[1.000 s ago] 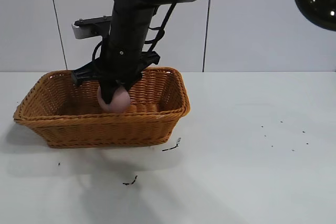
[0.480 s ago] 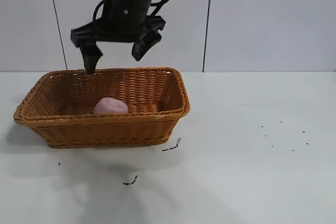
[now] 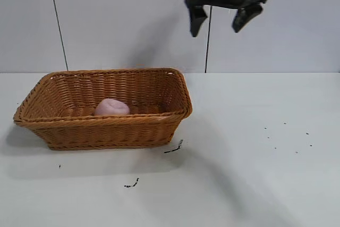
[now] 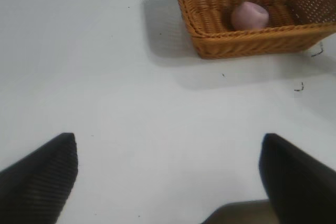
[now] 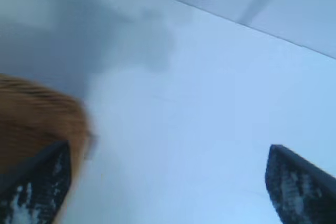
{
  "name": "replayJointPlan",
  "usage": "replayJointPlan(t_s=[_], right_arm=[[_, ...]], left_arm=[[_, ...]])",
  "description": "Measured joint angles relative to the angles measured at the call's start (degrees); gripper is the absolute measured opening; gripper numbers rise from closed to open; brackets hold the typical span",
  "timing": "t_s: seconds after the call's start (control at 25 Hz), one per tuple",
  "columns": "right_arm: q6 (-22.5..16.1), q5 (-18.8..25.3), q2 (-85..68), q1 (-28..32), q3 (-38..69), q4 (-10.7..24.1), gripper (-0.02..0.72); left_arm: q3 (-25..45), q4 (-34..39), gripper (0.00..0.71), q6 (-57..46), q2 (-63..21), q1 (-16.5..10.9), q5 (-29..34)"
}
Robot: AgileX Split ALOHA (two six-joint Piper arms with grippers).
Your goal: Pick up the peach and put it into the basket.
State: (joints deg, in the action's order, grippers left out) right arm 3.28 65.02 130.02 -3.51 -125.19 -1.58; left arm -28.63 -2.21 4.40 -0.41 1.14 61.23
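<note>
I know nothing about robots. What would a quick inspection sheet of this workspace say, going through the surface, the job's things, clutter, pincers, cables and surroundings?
Surface: white tabletop, matte, mostly bare.
Job's things: small pale pink rounded peach lies inside the orange-brown woven wicker basket, near its front wall.
Clutter: small dark specks in front of the basket, finer ones to the right.
Pincers: right pincer open and empty, high above the table, right of the basket; left pincer open and empty, over bare table away from the basket.
Cables: nothing seen on the table.
Surroundings: pale grey panelled wall behind.
</note>
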Motion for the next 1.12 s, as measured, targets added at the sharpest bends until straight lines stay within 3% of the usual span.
replayJointPlan(t_s=[0.24,0.52,0.8,1.12], right_arm=[[0.48,4.40,-0.26,0.61,0.00,-1.09,0.689],[0.58,4.49,-8.31,0.61,3.89,-1.17,0.689],[0.60,4.54,-27.30,0.61,21.60,-0.28,0.689],[0.40,4.65,-59.86,0.61,51.55,0.02,0.689]], left_arm=[[0.00,0.00,0.692,0.00,0.00,0.00,0.00],[0.00,0.00,0.692,0.00,0.00,0.00,0.00],[0.00,0.00,0.692,0.00,0.00,0.00,0.00],[0.00,0.00,0.692,0.00,0.00,0.00,0.00]])
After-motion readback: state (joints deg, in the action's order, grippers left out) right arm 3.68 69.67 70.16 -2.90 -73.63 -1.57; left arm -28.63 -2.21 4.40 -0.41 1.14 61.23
